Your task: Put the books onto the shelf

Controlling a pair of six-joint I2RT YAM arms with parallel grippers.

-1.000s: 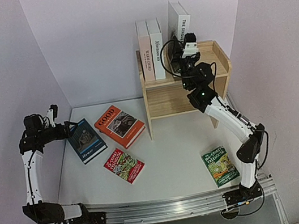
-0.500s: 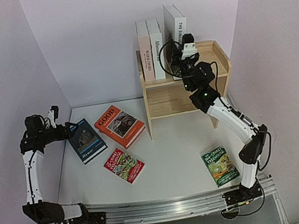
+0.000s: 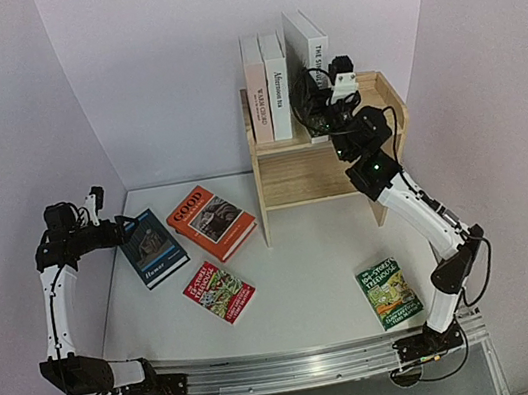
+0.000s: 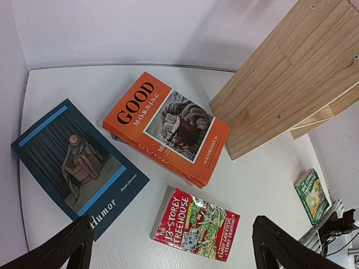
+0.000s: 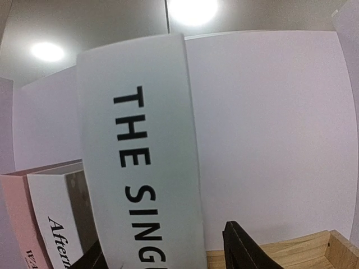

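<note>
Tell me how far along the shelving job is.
Done: pink book and Afternoon book stand on top of the shelf. In hand: right gripper straddles the white book standing beside them, jaws open. Remaining: Humor, GOOD, red Treehouse and green Treehouse lie on the table; left gripper open, empty.

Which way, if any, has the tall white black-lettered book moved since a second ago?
Yes. The white book tipped left, more upright, closer to the two standing books on the light wooden shelf.
</note>
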